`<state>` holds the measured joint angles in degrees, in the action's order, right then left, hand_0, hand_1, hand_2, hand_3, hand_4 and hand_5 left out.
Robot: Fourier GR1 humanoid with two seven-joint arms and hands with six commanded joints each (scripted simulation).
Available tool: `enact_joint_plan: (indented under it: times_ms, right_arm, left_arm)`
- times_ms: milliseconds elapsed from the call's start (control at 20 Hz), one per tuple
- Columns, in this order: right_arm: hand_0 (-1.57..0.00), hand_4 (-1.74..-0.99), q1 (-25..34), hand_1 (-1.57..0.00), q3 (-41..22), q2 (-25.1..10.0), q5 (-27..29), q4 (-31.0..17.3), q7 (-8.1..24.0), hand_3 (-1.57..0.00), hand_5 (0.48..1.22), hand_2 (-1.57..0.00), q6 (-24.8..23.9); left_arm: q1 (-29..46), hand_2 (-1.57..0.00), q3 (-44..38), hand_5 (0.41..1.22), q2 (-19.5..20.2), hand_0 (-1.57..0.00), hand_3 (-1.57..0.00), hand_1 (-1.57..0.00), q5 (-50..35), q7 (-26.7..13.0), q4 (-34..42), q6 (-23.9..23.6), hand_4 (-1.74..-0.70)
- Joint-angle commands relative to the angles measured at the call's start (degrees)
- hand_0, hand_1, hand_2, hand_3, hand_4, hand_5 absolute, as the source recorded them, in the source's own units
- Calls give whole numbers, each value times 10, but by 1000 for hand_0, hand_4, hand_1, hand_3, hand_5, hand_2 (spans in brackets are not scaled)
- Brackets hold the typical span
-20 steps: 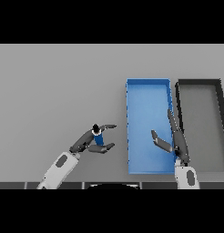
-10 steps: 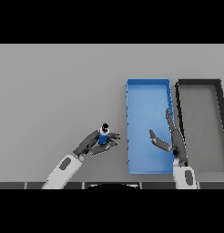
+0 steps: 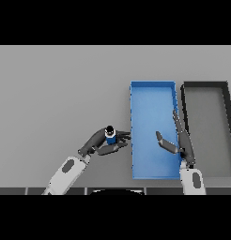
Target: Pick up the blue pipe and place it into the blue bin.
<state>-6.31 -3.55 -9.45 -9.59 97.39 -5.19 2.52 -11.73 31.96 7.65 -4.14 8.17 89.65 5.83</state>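
Blue pipe [image 3: 110, 136], pinched in left hand [image 3: 99, 143] fingers, sits just beside blue bin [image 3: 152, 85]'s left edge.

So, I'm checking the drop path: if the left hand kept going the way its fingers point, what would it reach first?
The left hand, closed round the blue pipe, points toward the blue bin. It would likely meet the bin's near side wall first; its height above it is unclear.

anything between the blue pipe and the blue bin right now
Only a narrow strip of bare grey table, partly crossed by the left hand whose fingers curl round the blue pipe beside the blue bin; head view.
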Motion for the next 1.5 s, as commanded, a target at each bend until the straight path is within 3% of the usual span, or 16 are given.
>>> enact_joint_plan:
  times_ms: [0,300,500,600,700,800,850,1000,1100,1250,1450]
  right_arm:
    - [1,-1184,2,1,-1,-2,-4,-3,-4,1,643,1,1]
    - [1,-1151,-15,1,-2,-4,-7,8,-12,1,643,1,0]
    - [1,-1138,-25,1,0,2,-13,18,-7,1,643,1,-15]
    - [1,-1188,-32,1,-4,4,-17,28,-5,1,643,1,-17]
    - [1,-1184,-32,1,-7,6,-21,32,-2,1,642,-2,-19]
    - [1,-1195,-30,-2,1,3,29,59,-30,1,648,-41,11]
    - [1,-1198,-22,-12,8,-3,81,64,-24,0,641,-67,45]
    - [1,-1215,9,-29,6,-44,202,104,44,-1,607,-120,139]
    - [1,-1228,43,-18,-3,-69,257,135,90,0,588,-117,170]
    - [1,-1255,105,-9,-24,-96,302,159,156,0,560,-104,192]
    - [1,-1291,171,-3,-59,-123,309,180,202,1,558,-66,219]
  left_arm:
    - [-5,-1558,4,1215,-5,-1554,-1558,-1556,4,-7,0,3,-1465]
    - [-23,-1568,4,1220,-12,-1566,-1568,-1567,8,-51,25,18,-1467]
    - [-19,-1570,-5,1220,-12,-1569,-1570,-1569,12,-50,20,29,-1466]
    - [-20,-1570,-2,1220,-20,-1570,-1570,-1570,23,-51,16,29,-1466]
    - [-17,-1570,-3,1220,-22,-1570,-1570,-1570,24,-45,16,36,-1467]
    - [-12,-1571,-4,1221,-24,-1571,-1571,-1571,28,-40,16,40,-1467]
    - [-15,-1571,-7,1221,-25,-1571,-1571,-1571,25,-41,20,42,-1467]
    - [-17,-1571,-12,1221,-29,-1571,-1571,-1571,29,-48,23,44,-1467]
    - [-11,-1571,-9,1221,-32,-1571,-1571,-1571,32,-44,24,50,-1467]
    - [-12,-1571,-13,1221,-34,-1571,-1571,-1571,32,-54,30,55,-1467]
    - [-6,-1571,-14,1221,-35,-1571,-1571,-1571,45,-61,34,58,-1467]
